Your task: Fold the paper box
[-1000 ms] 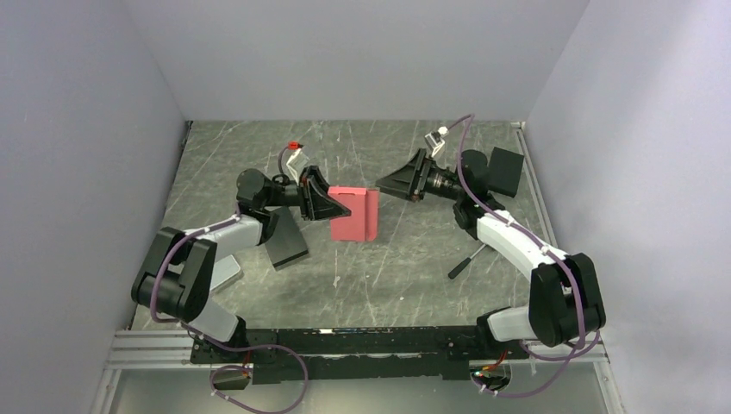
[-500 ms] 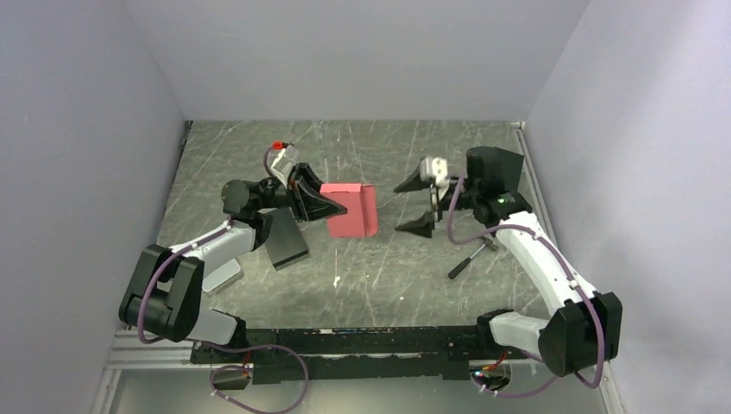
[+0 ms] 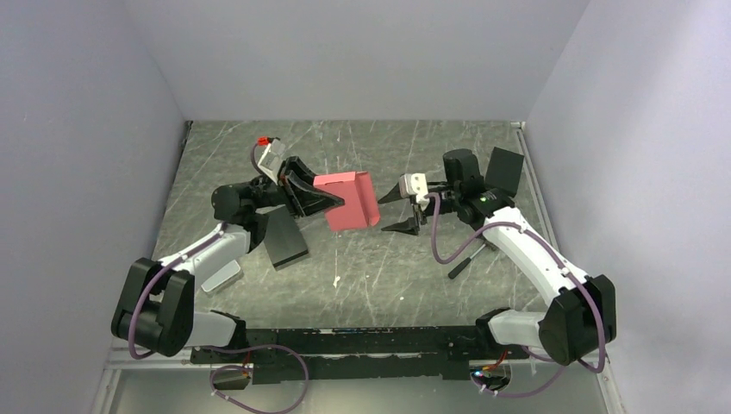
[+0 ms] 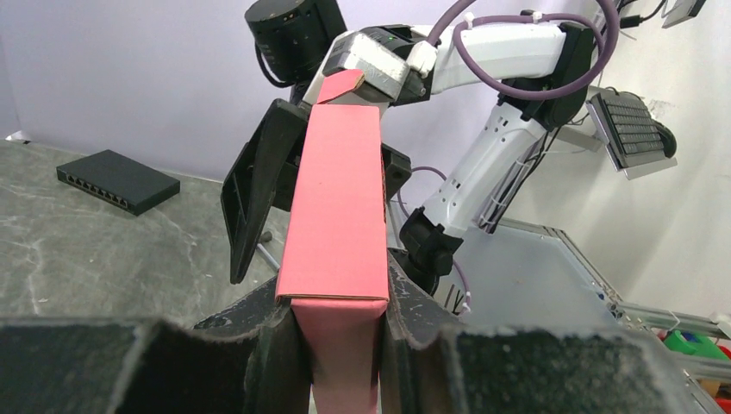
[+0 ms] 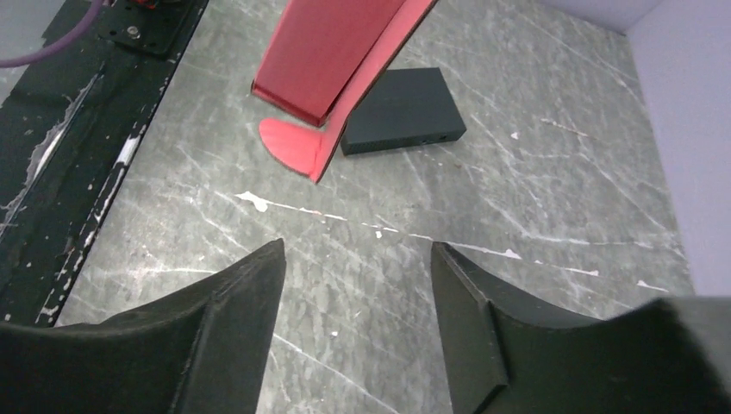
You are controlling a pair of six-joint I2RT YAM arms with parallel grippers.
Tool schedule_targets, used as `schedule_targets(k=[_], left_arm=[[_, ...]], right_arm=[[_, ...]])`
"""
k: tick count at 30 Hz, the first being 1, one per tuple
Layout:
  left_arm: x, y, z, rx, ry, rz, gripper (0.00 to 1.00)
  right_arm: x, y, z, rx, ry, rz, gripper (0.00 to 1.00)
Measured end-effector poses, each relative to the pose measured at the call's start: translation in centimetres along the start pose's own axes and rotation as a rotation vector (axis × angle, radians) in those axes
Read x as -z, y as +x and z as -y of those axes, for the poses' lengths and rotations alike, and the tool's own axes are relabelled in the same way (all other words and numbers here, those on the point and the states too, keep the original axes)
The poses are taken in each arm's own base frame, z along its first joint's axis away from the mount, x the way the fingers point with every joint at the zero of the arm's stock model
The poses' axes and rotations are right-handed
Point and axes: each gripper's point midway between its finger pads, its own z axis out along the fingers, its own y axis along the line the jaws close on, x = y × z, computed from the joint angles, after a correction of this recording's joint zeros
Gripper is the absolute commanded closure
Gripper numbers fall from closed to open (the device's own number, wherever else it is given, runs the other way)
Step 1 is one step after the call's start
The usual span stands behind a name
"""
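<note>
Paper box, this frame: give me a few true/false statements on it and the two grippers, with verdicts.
1. The left gripper is shut on the paper box. True.
2. The right gripper also clamps the box. False: its jaws stand open, apart from the box.
3. The box lies flat on the table. False: the left gripper holds it up, tilted.
4. A black box lies on the table beside the left arm. True.
5. A rounded flap sticks out at the box's end nearest the right gripper. True.
</note>
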Motion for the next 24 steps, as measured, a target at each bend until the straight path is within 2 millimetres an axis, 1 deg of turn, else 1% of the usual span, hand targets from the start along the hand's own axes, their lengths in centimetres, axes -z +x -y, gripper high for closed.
schedule_targets(k=[4, 9, 16, 24], left_arm=[[-0.1, -0.3, -0.2, 0.017, -0.005, 0.013, 0.96], [-0.2, -0.3, -0.8, 0.054, -0.013, 0.023, 0.96], [-0.3, -0.3, -1.0, 0.066, -0.017, 0.025, 0.96], [-0.3, -0.3, -1.6, 0.063, -0.046, 0.027, 0.96]], right_arm=[[-0.1, -1.3, 0.9, 0.007, 0.019, 0.004, 0.41], [-0.2, -2.7, 1.3, 0.016, 0.022, 0.017, 0.47], [-0.2, -3.5, 1.2, 0.011, 0.018, 0.024, 0.54], [-0.2, -3.6, 1.0, -0.029, 0.014, 0.026, 0.55]])
